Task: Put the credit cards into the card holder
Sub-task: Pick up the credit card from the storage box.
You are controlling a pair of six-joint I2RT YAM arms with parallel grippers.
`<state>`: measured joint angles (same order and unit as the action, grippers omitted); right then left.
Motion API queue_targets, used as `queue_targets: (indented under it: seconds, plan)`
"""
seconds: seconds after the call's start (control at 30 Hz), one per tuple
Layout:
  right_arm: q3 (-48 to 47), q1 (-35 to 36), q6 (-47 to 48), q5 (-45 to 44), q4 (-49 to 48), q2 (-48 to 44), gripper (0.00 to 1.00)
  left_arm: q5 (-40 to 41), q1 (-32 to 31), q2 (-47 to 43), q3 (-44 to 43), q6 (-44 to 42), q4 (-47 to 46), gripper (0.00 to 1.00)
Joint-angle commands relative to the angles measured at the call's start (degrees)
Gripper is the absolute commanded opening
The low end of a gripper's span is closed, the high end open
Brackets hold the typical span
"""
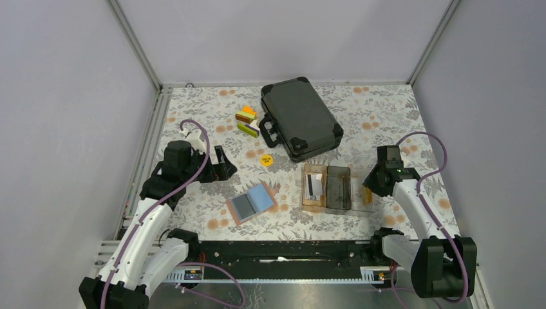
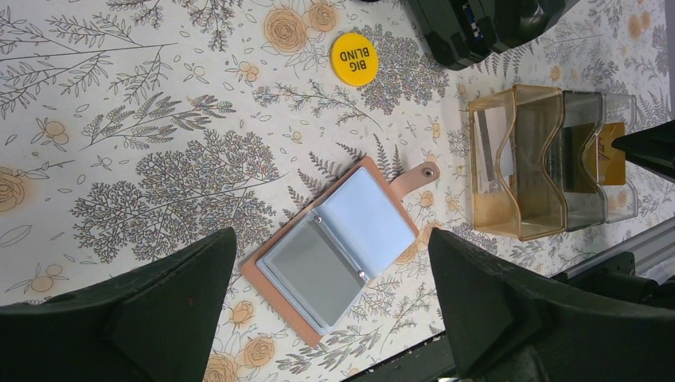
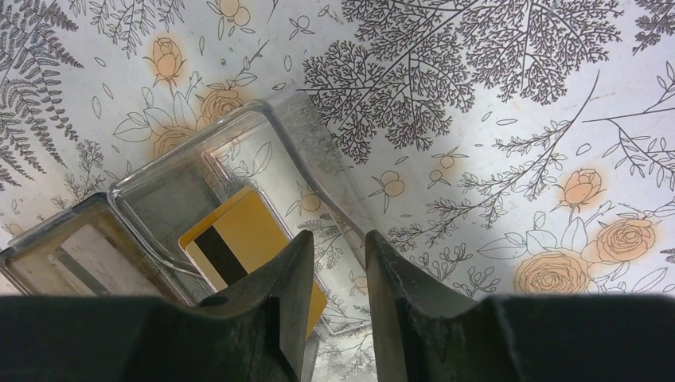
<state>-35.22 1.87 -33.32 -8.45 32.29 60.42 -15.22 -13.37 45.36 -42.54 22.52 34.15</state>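
Note:
The salmon-pink card holder point(image 1: 252, 202) lies open on the floral table, blue-grey pockets up. It also shows in the left wrist view point(image 2: 342, 247). My left gripper point(image 1: 222, 168) is open wide and empty, above it point(image 2: 333, 235). A three-compartment tray point(image 1: 328, 210) stands to its right. The orange-yellow card point(image 3: 239, 235) with a black stripe leans in the clear end compartment. A white-grey card point(image 1: 314, 185) stands in the amber one. My right gripper point(image 3: 338, 236) hangs at the clear compartment, jaws a narrow gap apart, with the card just left of the left finger.
A black hard case point(image 1: 300, 118) lies at the back centre. Coloured blocks point(image 1: 247, 121) sit to its left. A round yellow disc point(image 1: 266, 159) lies between case and card holder. A black rail point(image 1: 277, 251) runs along the near edge. Walls close in on both sides.

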Motion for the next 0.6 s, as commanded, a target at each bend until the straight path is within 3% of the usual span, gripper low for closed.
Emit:
queue_targets:
  seconds: [0.0,0.4,0.57]
  plan:
    - [-1.6,0.6,-0.9,0.5,2.0,-0.1,0.38,-1.1,-0.2,-0.3,-1.5,0.4,-2.7,0.96]
    - [-2.0,2.6,-1.9,-0.2,3.2,-0.4,0.36,-1.4,-0.4,-0.6,-1.3,0.6,-3.0,0.96]
    - [-2.0,3.0,-1.8,-0.2,3.1,0.4,0.30,-1.4,-0.4,-0.8,-1.3,0.6,-3.0,0.96]
